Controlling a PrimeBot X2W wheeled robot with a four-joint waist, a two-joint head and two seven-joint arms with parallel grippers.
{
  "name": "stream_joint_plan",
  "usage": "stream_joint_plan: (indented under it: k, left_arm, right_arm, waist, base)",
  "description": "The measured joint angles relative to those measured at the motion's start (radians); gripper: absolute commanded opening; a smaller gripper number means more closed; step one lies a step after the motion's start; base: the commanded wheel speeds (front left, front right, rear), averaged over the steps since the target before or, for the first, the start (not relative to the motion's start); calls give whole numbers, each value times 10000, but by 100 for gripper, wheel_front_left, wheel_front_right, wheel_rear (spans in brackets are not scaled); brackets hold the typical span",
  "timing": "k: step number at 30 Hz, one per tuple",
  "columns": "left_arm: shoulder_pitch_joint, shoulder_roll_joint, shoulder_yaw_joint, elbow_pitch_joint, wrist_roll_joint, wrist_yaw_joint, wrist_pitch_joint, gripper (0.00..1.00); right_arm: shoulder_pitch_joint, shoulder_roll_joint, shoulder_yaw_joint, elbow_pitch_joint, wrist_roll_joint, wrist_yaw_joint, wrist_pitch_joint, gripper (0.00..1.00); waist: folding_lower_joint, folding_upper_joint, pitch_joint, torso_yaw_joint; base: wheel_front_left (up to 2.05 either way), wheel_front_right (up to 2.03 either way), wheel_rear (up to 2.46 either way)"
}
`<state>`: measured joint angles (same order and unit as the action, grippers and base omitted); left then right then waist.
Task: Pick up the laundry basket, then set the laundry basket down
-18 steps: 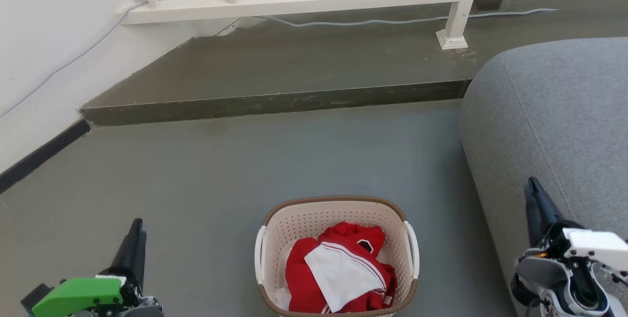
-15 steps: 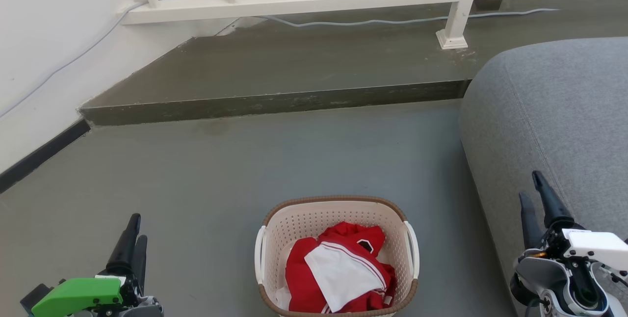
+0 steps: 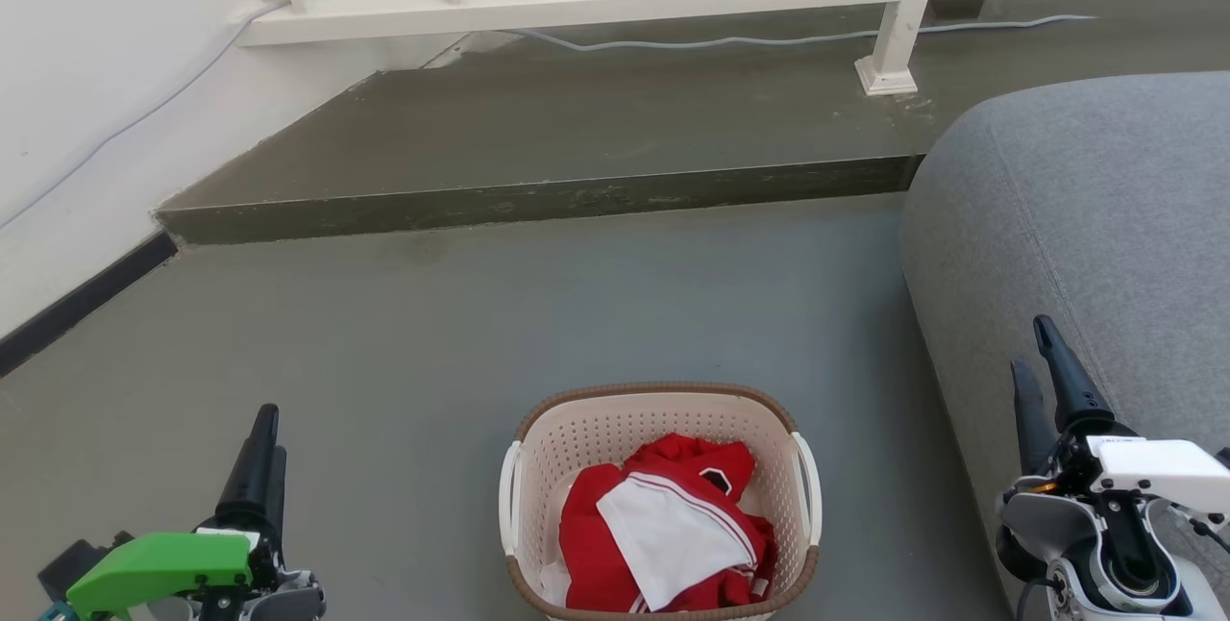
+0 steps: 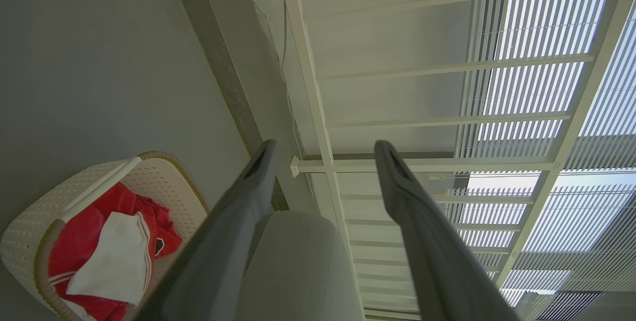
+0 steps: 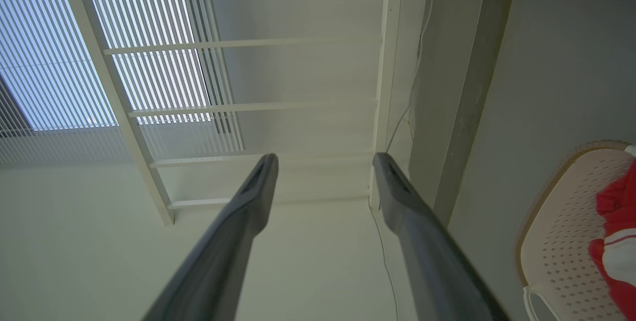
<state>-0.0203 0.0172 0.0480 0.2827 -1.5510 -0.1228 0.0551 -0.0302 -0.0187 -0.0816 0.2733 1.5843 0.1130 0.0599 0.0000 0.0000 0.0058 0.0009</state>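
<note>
Left gripper sits at 7 o'clock in head view, well above the floor, fingers pointing to 12. From that angle the two fingers overlap, so the gap is hard to read. Left wrist view settles it: fingers apart, nothing btwn them. Prob. parked out wide so it can come in on the handle on its own side.

Laundry basket stands on the floor at 6 o'clock, btwn the two grippers and well apart from both, not yet lifted. Left handle is at its 9 and right handle at its 3; these look like the grip pts, one per arm. Red garment w/ a white cloth on top lies inside. Near rim is cut off by the bottom edge of the head view. Whatever lies under the clothes is hidden, and can't tell how much finger room there is behind each handle.

Right gripper is at 4 o'clock, fingers apart and empty, in front of the grey sofa; whether it touches the fabric, can't tell. Likely mirrors the left for a two-arm lift. Sofa runs out of frame at 3 o'clock. Right wrist view catches a slice of basket at 4 o'clock, rest cut off.
</note>
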Motion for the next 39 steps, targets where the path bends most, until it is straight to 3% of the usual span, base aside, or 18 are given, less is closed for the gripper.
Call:
stream_joint_plan:
  k: [21,39]
  left_arm:
    - [-66,374,-769,-410,2274,0,-763,100]
    - [-266,560,-1177,-909,5846,2,-1429,100]
  right_arm:
    - [-16,-435,970,-564,-1670,2,-821,100]
    - [-134,-775,1373,-625,-4575,-2,-1482,100]
  waist:
    - [0,0,47,-4]
    - [0,0,71,-25]
  base:
    - [0,0,0]
    - [0,0,0]
